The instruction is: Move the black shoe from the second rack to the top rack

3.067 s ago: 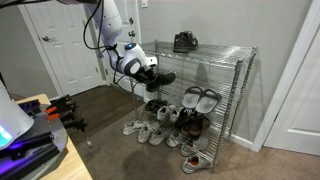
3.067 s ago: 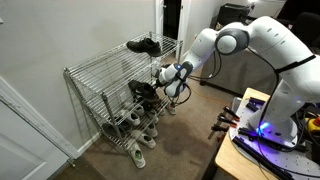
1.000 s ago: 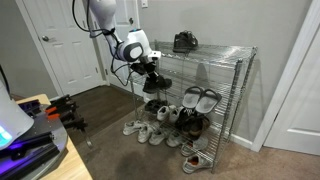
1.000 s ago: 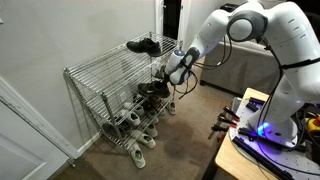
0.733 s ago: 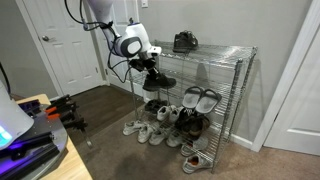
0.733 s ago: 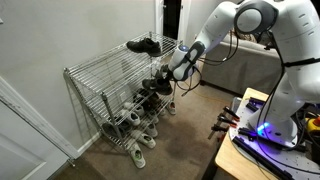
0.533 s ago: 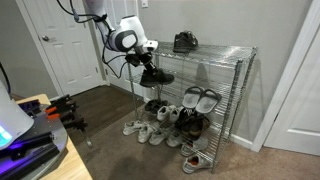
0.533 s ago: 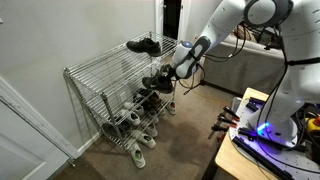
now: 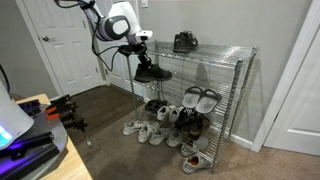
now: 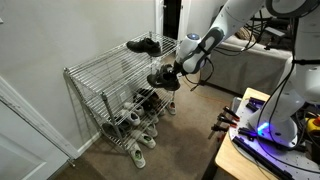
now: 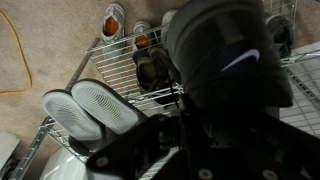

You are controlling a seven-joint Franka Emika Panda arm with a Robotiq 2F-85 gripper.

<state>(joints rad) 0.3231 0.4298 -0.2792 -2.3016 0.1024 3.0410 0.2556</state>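
Observation:
My gripper (image 9: 144, 55) (image 10: 179, 67) is shut on a black shoe (image 9: 152, 72) (image 10: 163, 80), which hangs in the air just off the end of the wire shoe rack (image 9: 222, 72) (image 10: 100, 85), a little below its top shelf. In the wrist view the held black shoe (image 11: 225, 50) fills the upper right and hides my fingers in the dark. Another black shoe (image 9: 185, 41) (image 10: 143, 45) rests on the top shelf.
Grey slippers (image 9: 200, 97) (image 11: 90, 105) lie on a lower shelf, and several shoes (image 9: 150, 128) (image 10: 135, 145) sit at the rack's foot on the carpet. A white door (image 9: 65, 45) stands behind the arm. A table with equipment (image 10: 265, 135) is nearby.
The arm has risen and carried the black shoe up and out from the second shelf's level to near the top shelf's end. The gripper has shut on it.

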